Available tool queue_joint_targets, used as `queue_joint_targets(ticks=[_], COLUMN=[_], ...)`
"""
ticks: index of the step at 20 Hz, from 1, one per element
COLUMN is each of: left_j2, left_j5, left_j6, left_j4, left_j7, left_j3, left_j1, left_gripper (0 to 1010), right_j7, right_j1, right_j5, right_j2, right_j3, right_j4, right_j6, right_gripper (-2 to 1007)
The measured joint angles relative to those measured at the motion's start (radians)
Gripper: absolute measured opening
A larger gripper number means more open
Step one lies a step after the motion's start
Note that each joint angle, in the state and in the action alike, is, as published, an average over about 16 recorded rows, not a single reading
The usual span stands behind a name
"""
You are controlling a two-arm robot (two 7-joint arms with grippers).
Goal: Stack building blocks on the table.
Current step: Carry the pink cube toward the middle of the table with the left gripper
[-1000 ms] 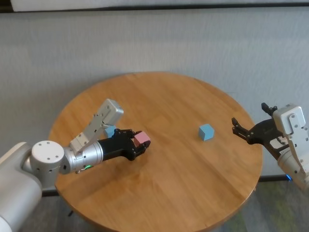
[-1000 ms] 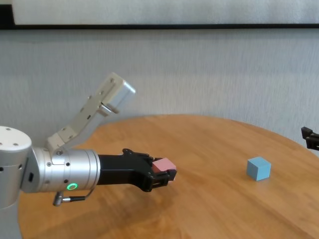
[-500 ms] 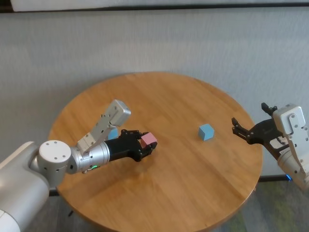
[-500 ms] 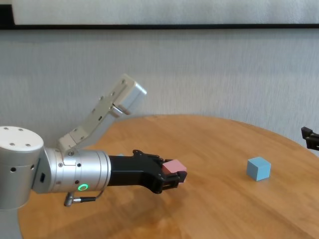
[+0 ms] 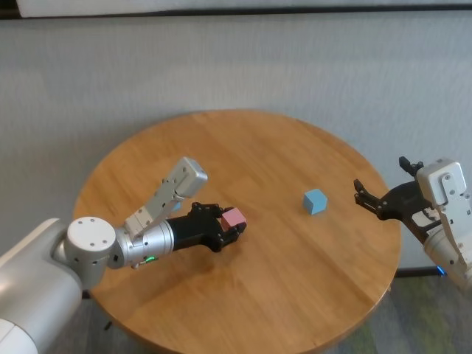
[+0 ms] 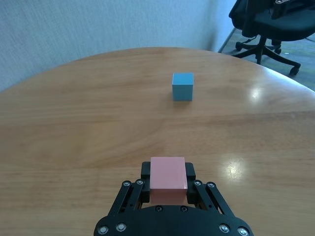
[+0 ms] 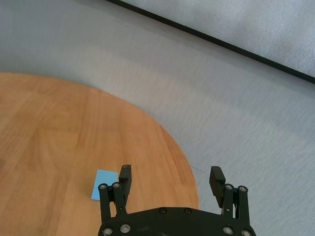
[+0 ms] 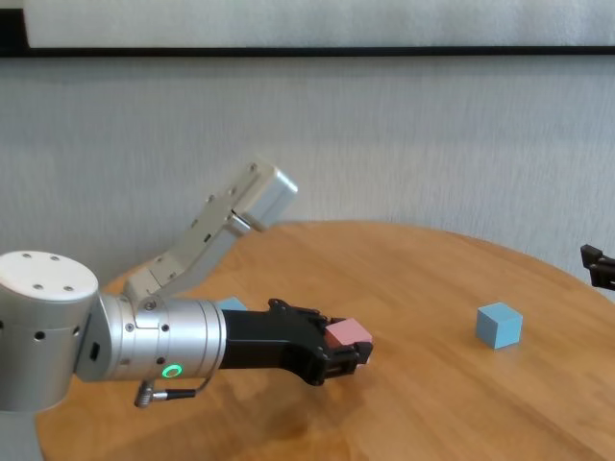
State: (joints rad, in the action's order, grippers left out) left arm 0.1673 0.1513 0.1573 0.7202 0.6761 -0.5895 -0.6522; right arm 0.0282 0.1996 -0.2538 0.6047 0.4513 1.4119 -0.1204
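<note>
Over table [image 5: 280, 265] — left tool [image 5: 230, 230] level, gripping pink block [image 5: 234, 217] | right tool [image 5: 369, 198] parked, wide

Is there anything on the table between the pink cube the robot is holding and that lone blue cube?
Nothing: the left wrist view shows only bare table between the pink cube and the blue cube.

At 9 o'clock on the table [image 5: 295, 295], 1 blue block [image 8: 229, 304] is mostly hidden behind the left arm [image 8: 173, 341].
</note>
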Motion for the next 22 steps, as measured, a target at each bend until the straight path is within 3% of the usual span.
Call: queue_joint_targets(ticks=[13, 22], left_j2=[-0.018, 0.0], left_j5=[-0.01, 0.0], left_j6=[0.009, 0.007], left_j4=[-0.027, 0.016], left_j7=[0.018, 0.021], left_j3=[-0.006, 0.005], left_j1=[-0.007, 0.011], left_gripper=[416, 565], right_j7=[0.0, 0.0], right_j1=[0.0, 0.0], right_j5=[0.0, 0.0], right_j2=[0.0, 0.0], right_j3=[0.0, 0.0], right_j4=[0.0, 0.0], right_j6=[0.0, 0.0], right_gripper=[1001, 1000])
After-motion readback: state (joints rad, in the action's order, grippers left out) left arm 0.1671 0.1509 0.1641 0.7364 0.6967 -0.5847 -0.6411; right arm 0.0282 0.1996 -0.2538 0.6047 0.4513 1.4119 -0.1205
